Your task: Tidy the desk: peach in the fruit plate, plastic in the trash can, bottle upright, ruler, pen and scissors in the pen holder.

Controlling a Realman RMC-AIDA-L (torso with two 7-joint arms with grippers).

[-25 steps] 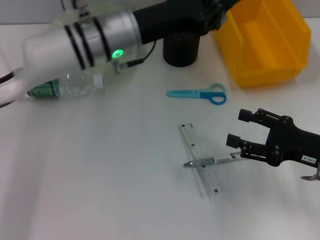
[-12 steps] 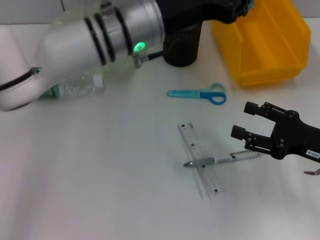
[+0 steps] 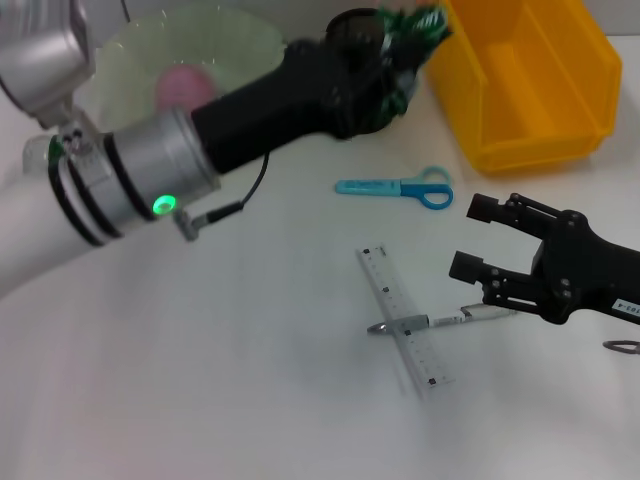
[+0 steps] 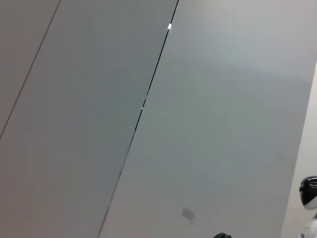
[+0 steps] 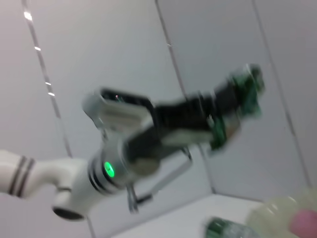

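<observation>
The left claw is raised at the far edge of the worktop, over the black mesh pen holder and just beside the yellow trash can. It is blurred, with green showing around its tip, and it is clenched. Its black forearm runs back toward the robot's left, past a silver wrist section with a lit green lamp, to the white upper arm.

The right claw hovers at the right of the worktop with its fingers spread apart and nothing between them. Its lower finger sits just at the end of the pen, which lies across the ruler. The scissors lie flat between the ruler and the trash can.

Half a second ago the left arm lay across the far left, covering the fruit plate; now it has swung nearer, so the plate and the peach inside it are in plain sight. The bottle, seen lying by the arm then, now appears only in the right wrist view, beside the plate. The right claw has risen slightly.
</observation>
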